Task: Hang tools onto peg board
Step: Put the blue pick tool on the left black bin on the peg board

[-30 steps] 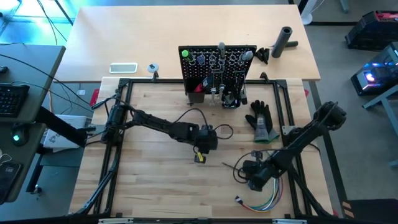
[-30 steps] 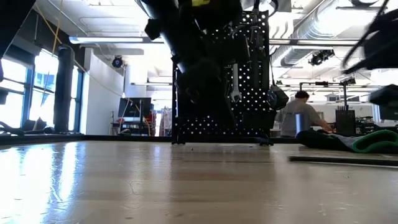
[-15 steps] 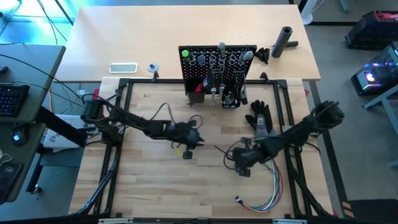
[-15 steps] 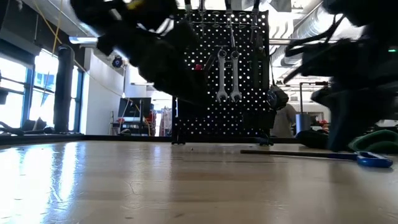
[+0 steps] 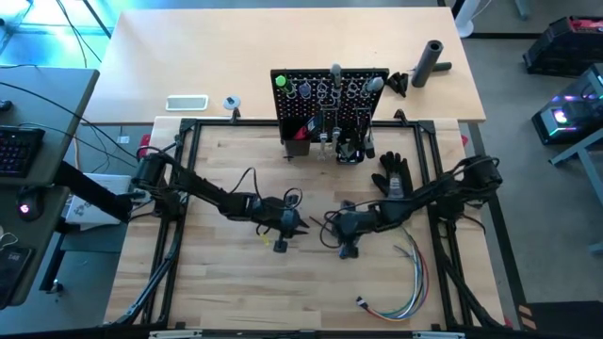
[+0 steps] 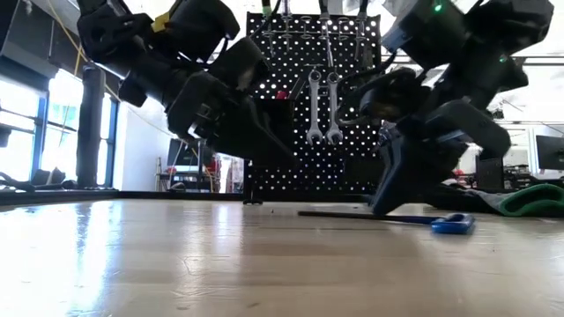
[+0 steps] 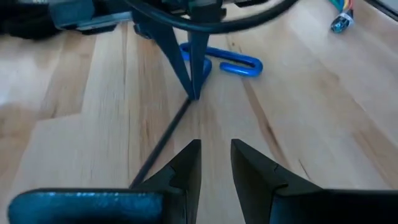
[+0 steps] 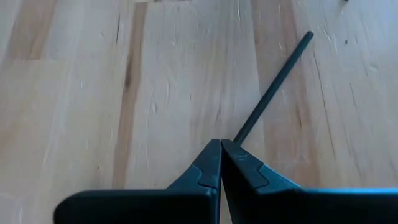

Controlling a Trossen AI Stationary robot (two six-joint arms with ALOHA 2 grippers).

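A long thin dark hex key (image 7: 163,140) with a blue loop handle (image 7: 231,62) lies flat on the wooden table (image 5: 236,292), in front of the black peg board (image 5: 330,99). My right gripper (image 8: 221,148) is shut on its shaft near the handle. My left gripper (image 7: 215,158) hovers just left of it, narrowly open with nothing between its fingers; the shaft's free end runs past beside them. On the peg board (image 6: 352,132) hang two silver wrenches (image 6: 323,106) and other tools. My right gripper meets the hex key's shaft (image 7: 190,104) close to the blue handle with its shut fingertips (image 7: 196,87) only. The fingers slant down from the table's right side. The shaft runs on ahead of them (image 8: 273,87). The whole key lies on the table (image 6: 352,215).
A black glove (image 5: 396,184) lies right of the peg board's base. A bundle of coloured wires (image 5: 407,282) lies near the front right. A black cylinder (image 5: 431,61) and a white phone (image 5: 187,102) sit on the far tabletop. A black frame (image 5: 179,188) borders the work area.
My right gripper has swung toward the table's left and slightly farther in, staying shut, and the hex key has slid along the table with it. My left gripper has drawn back toward the table's left and tipped its fingers downward.
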